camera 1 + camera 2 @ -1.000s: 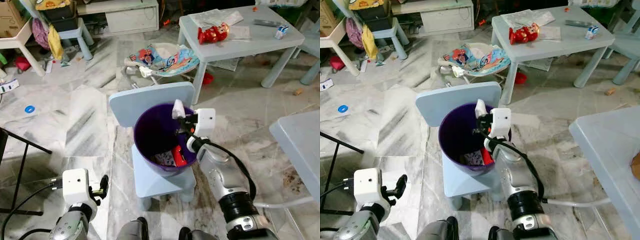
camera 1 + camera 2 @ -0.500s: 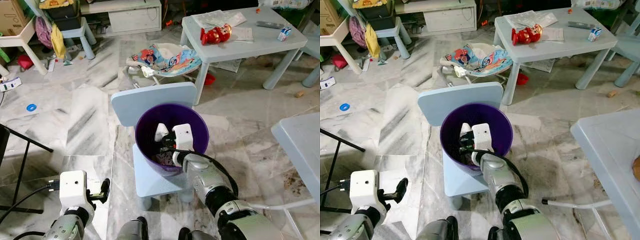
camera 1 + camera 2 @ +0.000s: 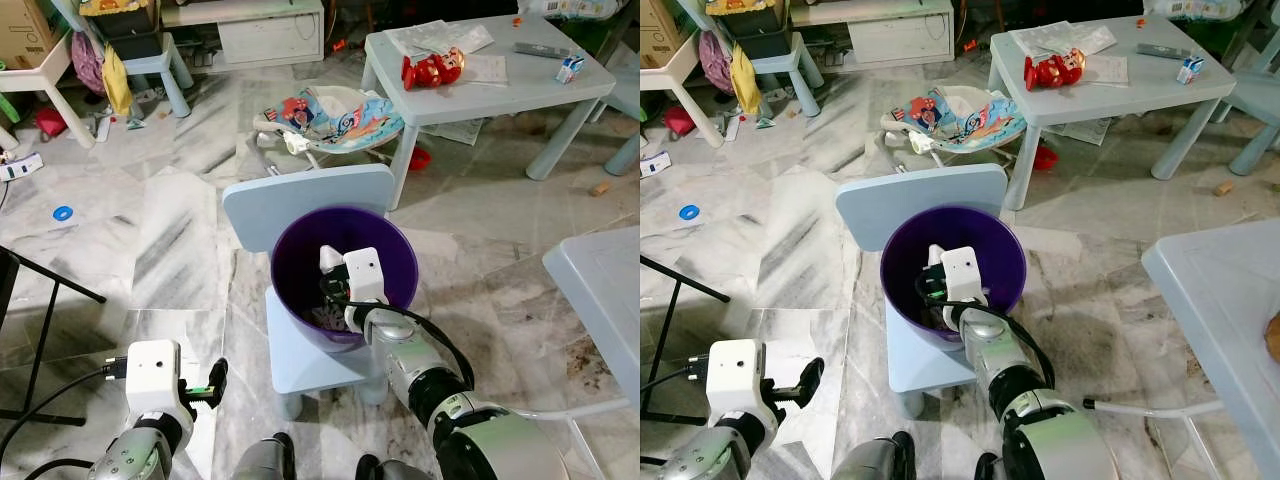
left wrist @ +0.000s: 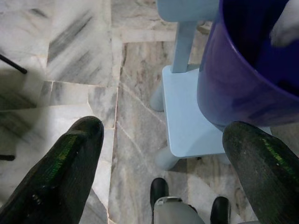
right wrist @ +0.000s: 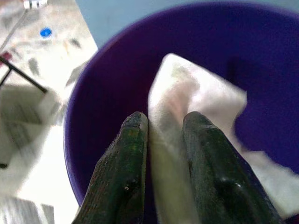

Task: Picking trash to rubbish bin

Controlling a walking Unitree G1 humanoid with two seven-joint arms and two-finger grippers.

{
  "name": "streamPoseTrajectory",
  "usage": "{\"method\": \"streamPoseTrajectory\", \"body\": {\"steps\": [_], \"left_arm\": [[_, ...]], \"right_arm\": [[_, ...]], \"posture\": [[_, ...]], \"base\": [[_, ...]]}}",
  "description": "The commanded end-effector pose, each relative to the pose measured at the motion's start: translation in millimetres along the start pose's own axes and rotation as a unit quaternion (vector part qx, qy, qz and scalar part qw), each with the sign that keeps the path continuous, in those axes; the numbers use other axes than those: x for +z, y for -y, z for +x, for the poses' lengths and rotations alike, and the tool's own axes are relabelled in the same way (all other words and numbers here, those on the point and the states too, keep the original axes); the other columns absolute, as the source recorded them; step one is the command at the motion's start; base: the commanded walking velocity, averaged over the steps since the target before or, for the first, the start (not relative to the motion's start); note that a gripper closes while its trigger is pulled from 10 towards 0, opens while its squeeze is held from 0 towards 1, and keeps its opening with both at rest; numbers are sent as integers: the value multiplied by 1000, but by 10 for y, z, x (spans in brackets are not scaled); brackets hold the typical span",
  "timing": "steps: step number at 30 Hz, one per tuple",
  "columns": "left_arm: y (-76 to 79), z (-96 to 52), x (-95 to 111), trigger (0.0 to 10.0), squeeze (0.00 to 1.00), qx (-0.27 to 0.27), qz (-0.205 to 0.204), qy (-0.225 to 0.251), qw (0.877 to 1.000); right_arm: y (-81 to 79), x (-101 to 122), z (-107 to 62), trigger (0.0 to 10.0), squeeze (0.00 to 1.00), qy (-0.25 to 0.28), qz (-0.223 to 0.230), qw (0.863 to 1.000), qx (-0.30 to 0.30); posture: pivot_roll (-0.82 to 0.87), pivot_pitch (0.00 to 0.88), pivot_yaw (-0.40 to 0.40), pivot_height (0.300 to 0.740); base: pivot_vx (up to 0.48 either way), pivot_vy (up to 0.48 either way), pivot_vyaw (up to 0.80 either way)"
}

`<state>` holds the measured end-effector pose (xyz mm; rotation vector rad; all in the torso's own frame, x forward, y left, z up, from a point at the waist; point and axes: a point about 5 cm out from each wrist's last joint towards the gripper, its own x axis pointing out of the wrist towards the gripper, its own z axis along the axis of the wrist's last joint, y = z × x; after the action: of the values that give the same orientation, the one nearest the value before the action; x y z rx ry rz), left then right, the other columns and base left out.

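One purple rubbish bin (image 3: 300, 262) is seen standing on the seat of one small light-blue chair (image 3: 300, 205), close against the chair's backrest. The right gripper (image 5: 163, 126) is lowered inside the bin's mouth, near the middle, and its two black fingers (image 5: 128, 158) are closed narrowly on one piece of crumpled white paper trash (image 5: 187, 93), which is pinched between them and held within the bin, below the rim. At the bottom of the bin some further scraps (image 3: 325, 318) can be made out, though their number cannot be counted.

The left gripper (image 4: 163, 154) is held low at the robot's left side, above the marble floor (image 3: 170, 230) and apart from the chair; its two fingers (image 4: 70, 163) are spread wide with nothing between them.

Beyond the chair one baby bouncer (image 3: 335, 112) with a cartoon print lies on the floor. Behind it one light-blue table (image 3: 540, 80) is seen: one red toy (image 3: 430, 68) lies near the front edge toward the left corner, papers (image 3: 430, 38) lie at the far left corner, one dark remote (image 3: 540, 48) lies near the far edge and one small carton (image 3: 570, 66) stands toward the right edge. A corner of a second pale table (image 3: 600, 290) is seen on the robot's right. One blue ring (image 3: 63, 214) lies on the floor at the left.
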<state>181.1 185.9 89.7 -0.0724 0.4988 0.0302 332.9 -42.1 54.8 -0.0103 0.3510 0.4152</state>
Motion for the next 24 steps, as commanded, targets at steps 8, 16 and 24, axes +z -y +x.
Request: {"method": "streamPoseTrajectory", "body": {"steps": [8,16,24], "left_arm": [[129,60,-13,10000,0,-61,8,-10,998],[163,101,16,10000,0,-78,19,-4,997],[220,260,407,10000,0,-60,35,108,992]], "right_arm": [[-44,23,18,10000,1000,-3,-22,1000,6],[13,128,32,10000,1000,20,-22,1000,-9],[395,643,-86,10000,1000,173,-14,983,-57]], "posture": [[334,200,-17,740],[323,188,-13,740],[243,161,-9,740]], "base": [[0,0,0],[0,0,0],[0,0,0]]}}
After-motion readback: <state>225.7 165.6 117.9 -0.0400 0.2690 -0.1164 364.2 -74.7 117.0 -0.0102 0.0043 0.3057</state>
